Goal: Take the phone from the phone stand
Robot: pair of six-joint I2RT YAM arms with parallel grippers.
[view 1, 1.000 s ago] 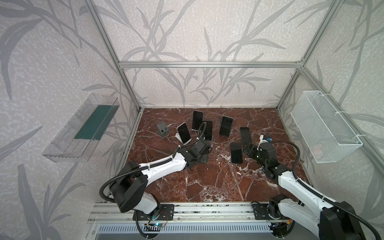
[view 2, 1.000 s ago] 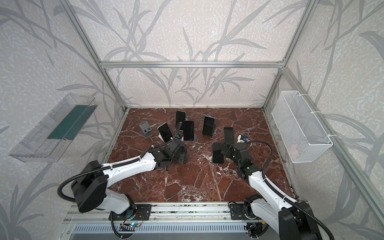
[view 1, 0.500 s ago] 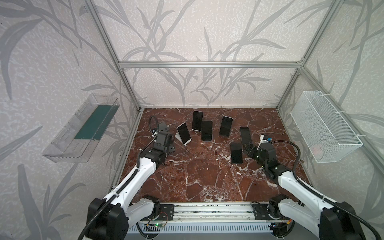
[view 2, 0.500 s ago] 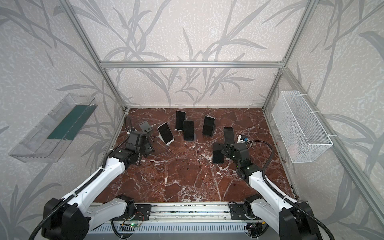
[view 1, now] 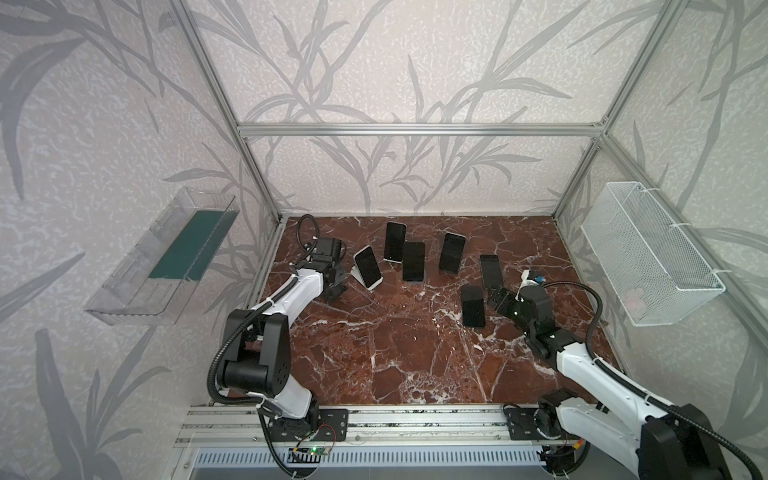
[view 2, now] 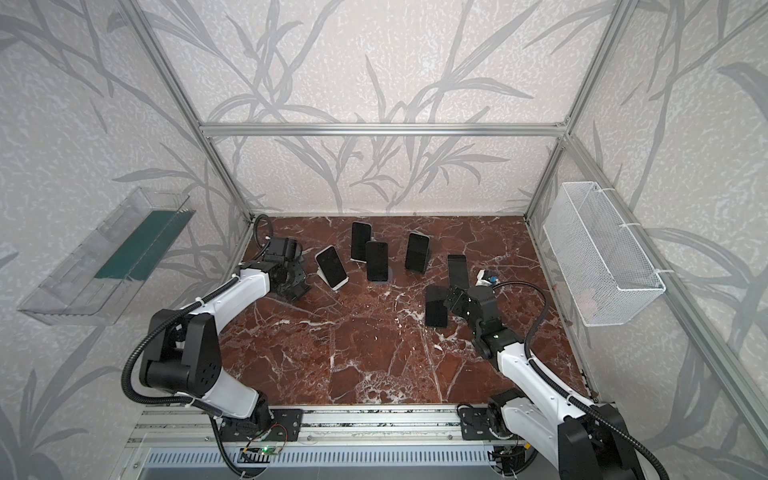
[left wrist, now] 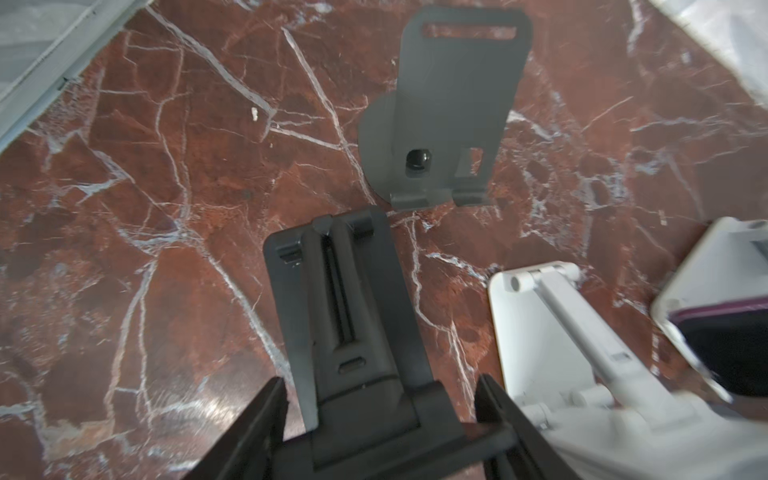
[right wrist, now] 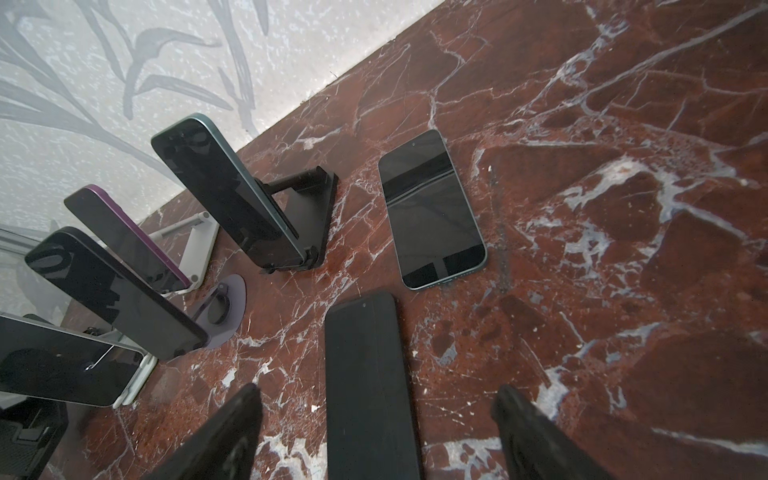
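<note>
My left fingers (left wrist: 253, 428) are a little over half open and clamp the foot of an empty black stand (left wrist: 349, 332). Its far end points at an empty grey stand (left wrist: 453, 108) close ahead, and I cannot tell whether it touches the desk (view 1: 395, 353). My right fingers (right wrist: 224, 434) stand well apart on either side of a flat black phone (right wrist: 365, 374) lying on the marble. They touch neither of its edges and hold nothing. Four phones (view 1: 451, 252) lean on stands at the back, so the job is not finished. The nearest to my left arm is the white-edged phone (view 1: 368, 271) on the white stand (left wrist: 552, 332), just beside the black stand.

I judge the step in hand to be parking the black stand. I would lower it until its base sits flat, clear of both neighbouring stands, and only then open, so it cannot tip into that phone. For the next lift I would take the phone by its long edges above the stand's lip and raise it along its lean. If the stand drags, I would steady it with the other arm.
</note>
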